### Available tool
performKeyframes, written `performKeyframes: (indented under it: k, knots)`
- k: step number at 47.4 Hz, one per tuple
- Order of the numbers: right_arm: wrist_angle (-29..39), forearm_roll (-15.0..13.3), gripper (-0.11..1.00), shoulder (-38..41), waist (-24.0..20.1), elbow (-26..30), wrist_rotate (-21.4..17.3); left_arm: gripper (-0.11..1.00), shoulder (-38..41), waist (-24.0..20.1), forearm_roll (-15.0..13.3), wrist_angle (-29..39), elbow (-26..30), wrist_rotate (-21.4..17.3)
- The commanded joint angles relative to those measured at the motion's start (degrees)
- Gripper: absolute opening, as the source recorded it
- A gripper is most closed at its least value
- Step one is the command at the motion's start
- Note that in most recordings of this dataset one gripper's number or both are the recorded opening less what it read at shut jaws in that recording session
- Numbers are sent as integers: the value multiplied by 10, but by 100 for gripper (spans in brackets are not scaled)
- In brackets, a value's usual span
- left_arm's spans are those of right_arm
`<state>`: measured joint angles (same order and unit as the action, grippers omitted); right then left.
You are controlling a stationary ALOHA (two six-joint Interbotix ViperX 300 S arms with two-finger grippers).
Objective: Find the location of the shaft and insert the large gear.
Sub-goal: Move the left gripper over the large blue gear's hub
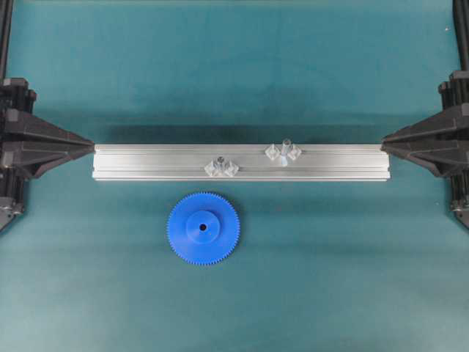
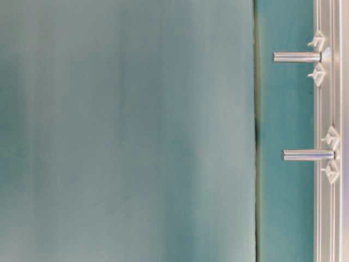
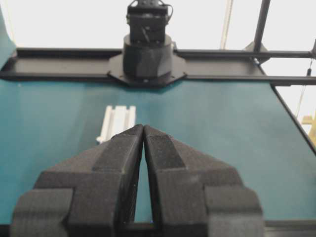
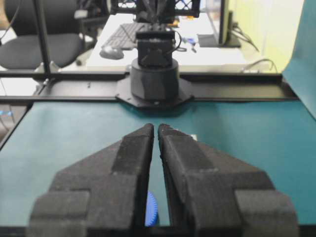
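The large gear (image 1: 220,236) is a blue toothed disc with a raised hub, lying flat on the teal mat in front of the aluminium rail (image 1: 146,163). The shaft (image 1: 285,149) stands on the rail's right half between two clear brackets; the table-level view also shows the shaft (image 2: 297,57). My left gripper (image 1: 92,147) is shut and empty, its tip at the rail's left end. My right gripper (image 1: 384,139) is shut and empty at the rail's right end. A sliver of the gear (image 4: 151,210) shows below the right gripper (image 4: 156,127). The left gripper (image 3: 143,127) points along the rail (image 3: 117,121).
Another pin (image 1: 220,162) with similar clear brackets stands on the rail left of the shaft, just behind the gear. The opposite arm's base (image 3: 147,59) faces each wrist camera, on a black frame bar (image 3: 59,61) at the mat's edge.
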<state>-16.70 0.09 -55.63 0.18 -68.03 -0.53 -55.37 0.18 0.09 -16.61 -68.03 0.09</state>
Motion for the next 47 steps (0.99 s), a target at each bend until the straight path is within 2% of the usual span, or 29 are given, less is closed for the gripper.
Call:
performKeyframes:
  k: [1,5,9,16,24,32,47]
  knots:
    - [-4,2,16,8,1,1,4,11,4,2,7,-5,8,16]
    - [11,13,24,7,4,-6,-1,13,5,4,8,-4,11,25]
    - [36,16,14,7,4,-5,-11,2,8,4,8,0,16,26]
    - [83,15,5,8,4,2,-26,1,18,5,9,33,32,25]
    - [132,16,5,10,4,11,-32,1,40,10,8,83,47,25]
    - [183,16,5,26,4,23,-32,1,64,17,8,98,56,25]
    - [195,15,5,77,4,33,-32,1,142,39,9,132,85,37]
